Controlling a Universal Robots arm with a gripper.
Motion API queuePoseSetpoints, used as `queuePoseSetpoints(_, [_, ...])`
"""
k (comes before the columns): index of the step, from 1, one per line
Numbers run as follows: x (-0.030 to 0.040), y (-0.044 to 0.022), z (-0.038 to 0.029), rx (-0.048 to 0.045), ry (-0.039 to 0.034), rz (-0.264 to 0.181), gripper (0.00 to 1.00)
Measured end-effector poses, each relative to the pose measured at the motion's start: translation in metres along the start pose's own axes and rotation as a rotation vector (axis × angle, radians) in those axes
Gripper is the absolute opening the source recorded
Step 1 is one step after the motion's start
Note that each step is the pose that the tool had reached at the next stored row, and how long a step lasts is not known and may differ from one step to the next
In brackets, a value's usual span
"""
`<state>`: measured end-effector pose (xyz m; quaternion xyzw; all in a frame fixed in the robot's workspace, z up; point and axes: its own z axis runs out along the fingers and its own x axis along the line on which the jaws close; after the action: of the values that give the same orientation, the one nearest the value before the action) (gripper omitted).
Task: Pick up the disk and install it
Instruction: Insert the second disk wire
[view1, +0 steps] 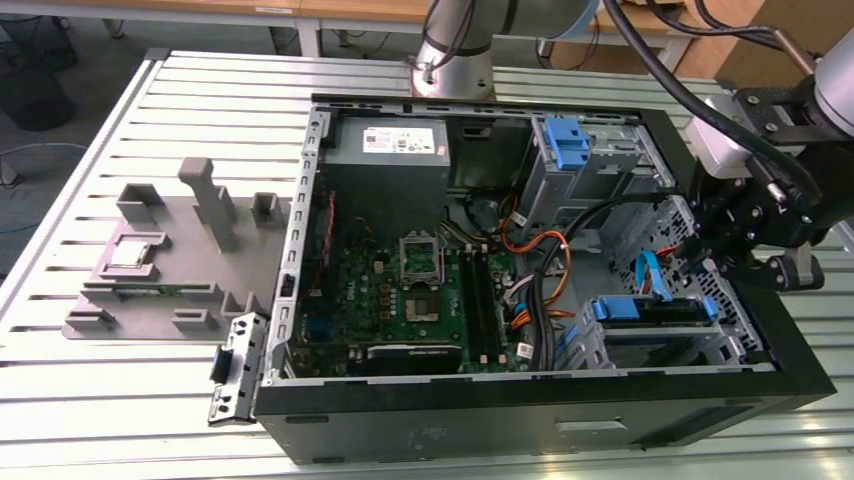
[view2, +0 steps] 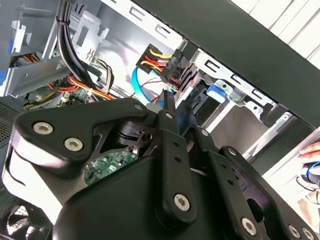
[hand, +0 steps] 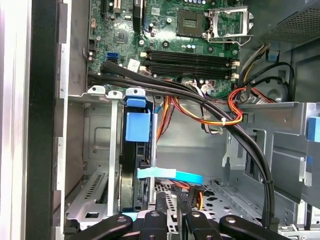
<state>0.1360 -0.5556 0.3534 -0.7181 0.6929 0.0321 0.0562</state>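
Note:
The disk (view1: 650, 312), a drive in a blue plastic carrier, sits in the drive bay at the front corner of the open computer case (view1: 534, 405), on the exterior view's right. In the first wrist view the disk (hand: 137, 126) stands on edge in its metal cage, blue tab up. My gripper (view1: 703, 258) hangs just above that bay, beside a light blue data cable (view1: 650, 275). In both wrist views the black fingers lie close together, nothing between them: gripper (view2: 178, 102), gripper (hand: 171, 196). The fingertips point at a power connector (view2: 161, 59) with coloured wires.
Black and orange cable bundles (hand: 215, 107) cross the case over the motherboard (view1: 400, 290). An upright blue latch (view1: 566, 142) stands at the rear bay. A grey fixture (view1: 174, 260) holding a small silver chip (view1: 130, 252) lies left of the case. A person's hand (view2: 311, 149) shows outside the case.

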Motion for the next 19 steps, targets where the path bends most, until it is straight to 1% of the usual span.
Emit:
queuePoseSetpoints(5, [-0.0048, -0.0001, 0.0011, 0.0, -0.0003, 0.0, 0.23])
queuePoseSetpoints(14, [-0.0173, -0.0008, 0.004, 0.0, -0.0002, 0.0, 0.23])
queuePoseSetpoints(19, [-0.021, -0.0032, 0.0057, 0.0, -0.0003, 0.0, 0.23])
